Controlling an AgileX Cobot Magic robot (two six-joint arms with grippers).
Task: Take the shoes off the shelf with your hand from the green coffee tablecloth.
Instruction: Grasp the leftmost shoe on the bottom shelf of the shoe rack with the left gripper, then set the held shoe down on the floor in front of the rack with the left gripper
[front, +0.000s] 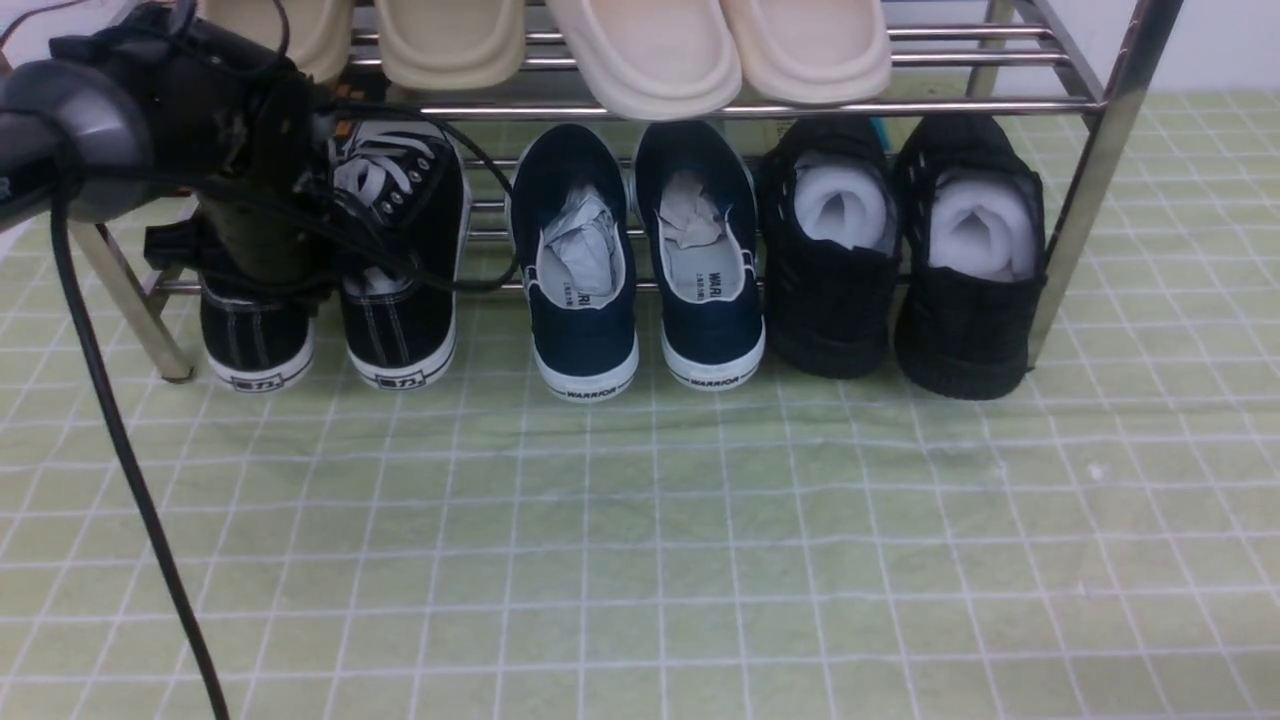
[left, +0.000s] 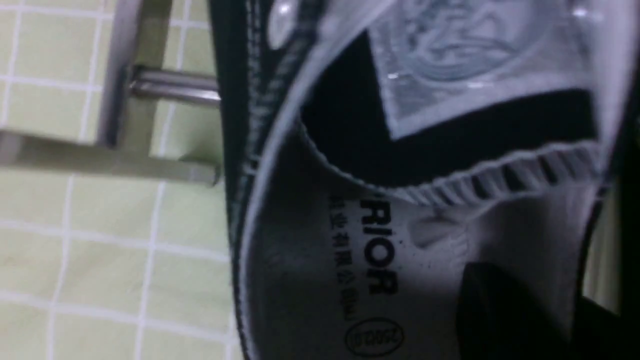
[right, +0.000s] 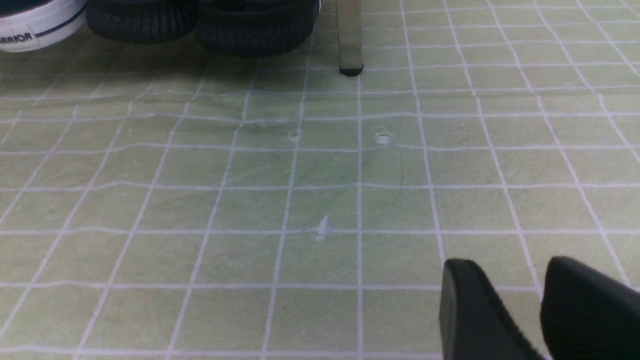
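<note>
- green coffee tablecloth (front: 700, 560): pale green, white grid, slightly wrinkled, fills front view from 3 through 6 to 9 o'clock.
- shelf (front: 950, 105): chrome tube rack, two tiers, across 12 o'clock; legs standing on the cloth.
- cream shoes (front: 650, 60): on the top tier, soles down.
- all-black shoes (front: 965, 310): bottom tier at 2 o'clock, white stuffing inside.
- navy slip-ons (front: 585, 320): bottom tier at 12 o'clock, paper stuffed inside, just at 3 o'clock of the sneakers.
- shoes (front: 400, 290): black lace-up pair, white laces and soles, bottom tier at 10 o'clock, heels toward the camera.
- hand (front: 255, 270): left gripper, down on the pair's 9 o'clock shoe; one finger (left: 500, 310) inside, on the insole; grasping or loose, cannot tell.
- black cable (front: 120, 450): hanging from 9 to 7 o'clock.
- right gripper (right: 520, 280): fingers parted, empty, above bare cloth.
</note>
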